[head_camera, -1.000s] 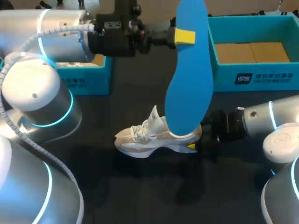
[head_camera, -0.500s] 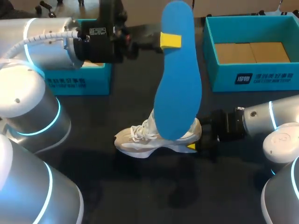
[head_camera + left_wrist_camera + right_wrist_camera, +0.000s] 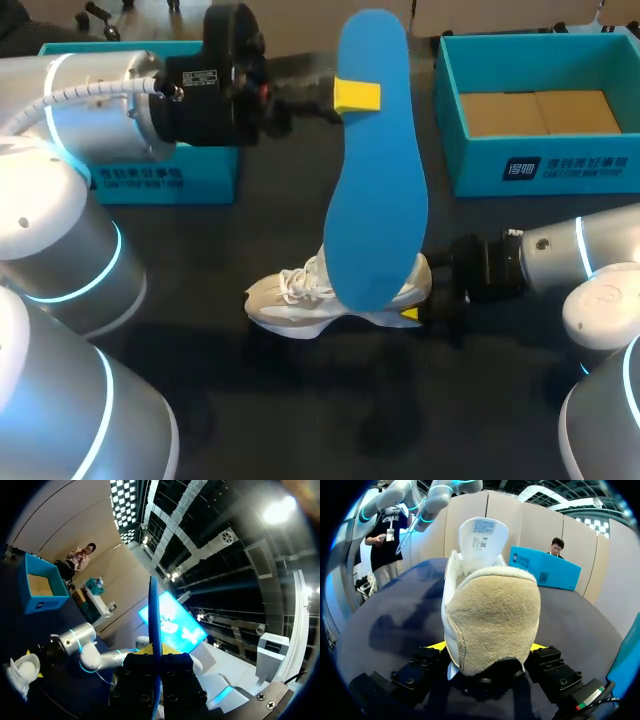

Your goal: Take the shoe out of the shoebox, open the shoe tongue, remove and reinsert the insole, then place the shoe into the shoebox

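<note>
My left gripper (image 3: 356, 96), clamped on the blue insole (image 3: 375, 200), has carried it slightly left. The insole hangs upright over the white shoe (image 3: 300, 300). My right gripper (image 3: 412, 315) still pinches the shoe's heel on the dark table (image 3: 300, 410). The left shoebox (image 3: 150, 180) and right shoebox (image 3: 540, 165) stand at the far side.

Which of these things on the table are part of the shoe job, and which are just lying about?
In the job: blue insole, in the left gripper; shoe, heel in the right gripper; open teal shoebox on the right.
Lying about: second teal box, behind the left arm.
</note>
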Motion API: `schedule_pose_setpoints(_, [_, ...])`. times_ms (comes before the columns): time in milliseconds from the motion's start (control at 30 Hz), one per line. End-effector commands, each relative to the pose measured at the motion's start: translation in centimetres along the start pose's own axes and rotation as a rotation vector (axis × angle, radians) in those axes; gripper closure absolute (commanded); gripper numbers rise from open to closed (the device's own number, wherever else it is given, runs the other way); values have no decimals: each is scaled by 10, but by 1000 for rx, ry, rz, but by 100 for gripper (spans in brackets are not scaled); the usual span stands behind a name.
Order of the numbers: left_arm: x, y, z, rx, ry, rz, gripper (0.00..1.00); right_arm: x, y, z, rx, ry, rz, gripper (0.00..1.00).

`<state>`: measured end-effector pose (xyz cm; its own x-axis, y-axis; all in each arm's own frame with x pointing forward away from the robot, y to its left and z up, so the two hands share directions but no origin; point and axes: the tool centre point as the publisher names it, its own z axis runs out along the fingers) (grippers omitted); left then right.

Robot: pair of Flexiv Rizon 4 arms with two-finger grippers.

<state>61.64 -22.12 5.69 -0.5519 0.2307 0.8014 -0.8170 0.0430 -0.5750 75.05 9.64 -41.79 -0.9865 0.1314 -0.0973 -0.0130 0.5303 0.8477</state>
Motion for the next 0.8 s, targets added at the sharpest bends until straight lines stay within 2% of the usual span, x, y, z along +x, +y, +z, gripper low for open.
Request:
schedule_pose_setpoints(33, [0, 2, 0, 4, 1, 0, 100, 0, 4, 1, 11, -7, 5, 0])
schedule_pose_setpoints(533, [0, 2, 0, 4, 1, 0, 100, 3, 28, -20, 87, -36, 33, 0])
schedule_pose_setpoints(800, [0, 2, 0, 4, 1, 0, 100, 2, 44, -32, 188, -33, 77, 0])
